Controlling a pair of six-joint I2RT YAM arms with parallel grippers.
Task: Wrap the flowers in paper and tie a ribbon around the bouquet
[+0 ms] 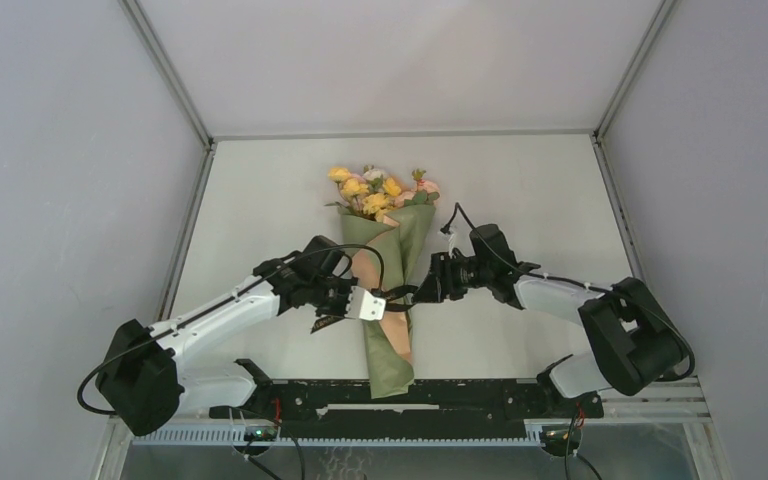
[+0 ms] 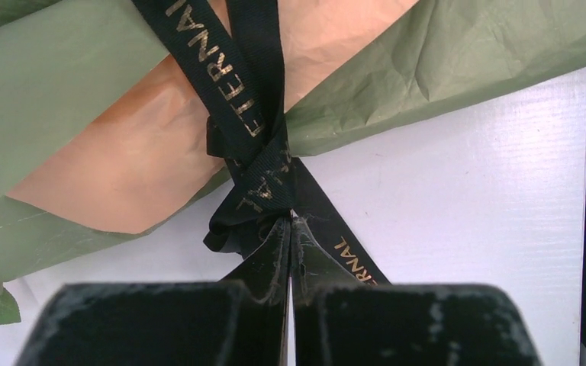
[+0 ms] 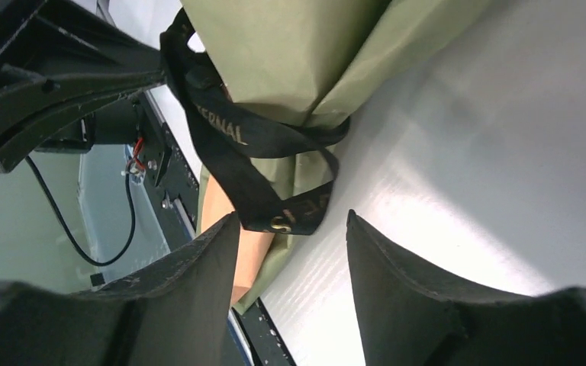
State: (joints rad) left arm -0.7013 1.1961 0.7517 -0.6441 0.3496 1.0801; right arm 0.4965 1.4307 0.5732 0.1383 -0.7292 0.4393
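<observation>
The bouquet lies in the middle of the table: pink and yellow flowers (image 1: 380,190) at the far end, inside a cone of olive paper (image 1: 390,355) with peach lining (image 2: 152,168). A black ribbon (image 2: 255,130) with gold lettering crosses over itself at the cone's waist. My left gripper (image 2: 291,223) is shut, its tips pinching the ribbon right at the crossing; from above it (image 1: 390,297) sits at the cone's left side. My right gripper (image 3: 294,229) stands open beside the cone's right side (image 1: 424,290). A ribbon loop (image 3: 275,213) hangs just ahead of its tips, touching neither.
A black rail (image 1: 410,395) runs along the near table edge just below the cone's tail. Grey enclosure walls and metal frame posts (image 1: 188,215) bound the white table (image 1: 540,200) on three sides. A thin black cable (image 3: 69,229) hangs past the rail.
</observation>
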